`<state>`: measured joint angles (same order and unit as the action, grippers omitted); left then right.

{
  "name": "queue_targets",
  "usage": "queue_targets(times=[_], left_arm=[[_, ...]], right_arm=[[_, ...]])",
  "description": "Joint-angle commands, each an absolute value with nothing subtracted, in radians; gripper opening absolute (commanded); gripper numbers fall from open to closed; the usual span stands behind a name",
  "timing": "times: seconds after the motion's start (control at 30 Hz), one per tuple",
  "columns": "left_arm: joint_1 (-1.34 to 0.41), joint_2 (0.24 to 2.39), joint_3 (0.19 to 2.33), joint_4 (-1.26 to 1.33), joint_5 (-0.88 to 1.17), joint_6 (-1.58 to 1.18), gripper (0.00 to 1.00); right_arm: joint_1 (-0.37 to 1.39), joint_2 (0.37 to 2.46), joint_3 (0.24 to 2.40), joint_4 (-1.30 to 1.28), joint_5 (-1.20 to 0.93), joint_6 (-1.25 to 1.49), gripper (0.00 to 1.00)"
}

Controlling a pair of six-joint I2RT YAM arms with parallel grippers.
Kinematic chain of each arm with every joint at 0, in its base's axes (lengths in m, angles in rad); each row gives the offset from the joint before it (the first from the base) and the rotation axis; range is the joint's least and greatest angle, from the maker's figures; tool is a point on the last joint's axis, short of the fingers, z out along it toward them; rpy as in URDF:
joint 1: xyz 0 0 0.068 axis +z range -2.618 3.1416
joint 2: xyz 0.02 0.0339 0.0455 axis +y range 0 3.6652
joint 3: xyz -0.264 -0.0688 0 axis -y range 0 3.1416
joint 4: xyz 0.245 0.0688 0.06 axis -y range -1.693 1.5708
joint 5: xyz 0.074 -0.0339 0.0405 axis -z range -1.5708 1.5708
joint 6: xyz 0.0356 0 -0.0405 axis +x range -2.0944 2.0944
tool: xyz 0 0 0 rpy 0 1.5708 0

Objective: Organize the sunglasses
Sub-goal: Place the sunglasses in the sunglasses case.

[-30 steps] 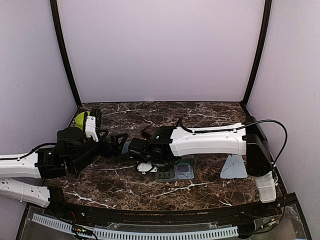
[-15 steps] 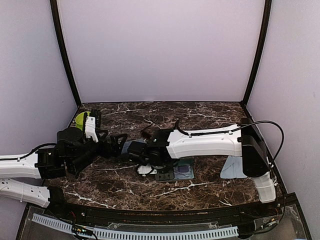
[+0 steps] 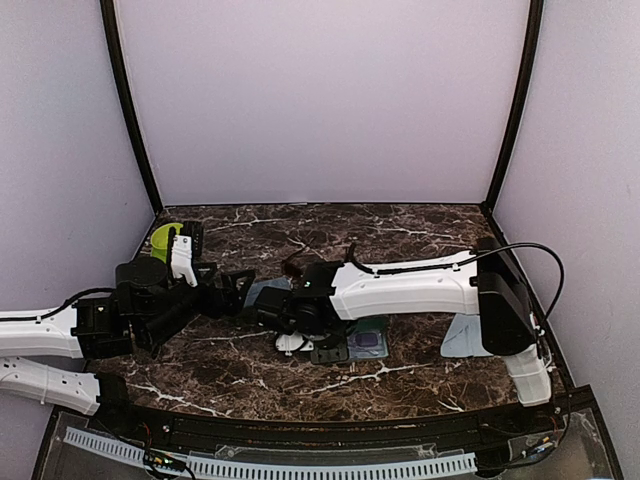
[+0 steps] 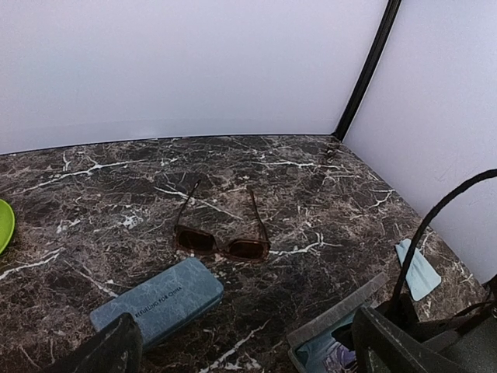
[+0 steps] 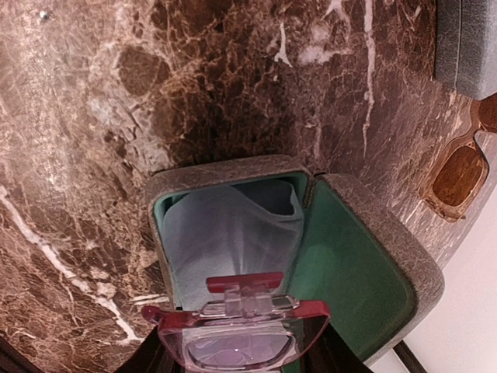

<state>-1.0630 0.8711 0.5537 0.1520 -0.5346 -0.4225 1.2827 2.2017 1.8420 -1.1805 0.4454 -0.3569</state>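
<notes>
Counter: dark veined marble [image 4: 311, 186], lavender walls around
Right pincer [image 5: 242, 365]: part-closed on purple-lensed sunglasses [image 5: 233, 318], over open case [image 5: 365, 264] with blue cloth [image 5: 225, 233] inside
Left pincer [image 4: 248, 350]: jaws wide, nothing held
Brown sunglasses [image 4: 223, 245]: on the counter, arms unfolded, just behind blue-grey case [image 4: 159, 299]
Room: open marble behind them to the back wall
</notes>
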Motion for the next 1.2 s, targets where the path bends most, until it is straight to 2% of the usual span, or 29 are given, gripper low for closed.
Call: queue_targets(times=[0.0,1.17], left_arm=[[-1.057,0.871,0.536,0.173,-0.529,-0.433,0.97],[-1.056,0.867,0.527,0.183,-0.533,-0.428,0.97]], right_arm=[[1.293,2.213,1.851,-1.192,0.449,-0.341,0.36],[1.288,2.238,1.815,-1.165,0.462,-0.334,0.43]])
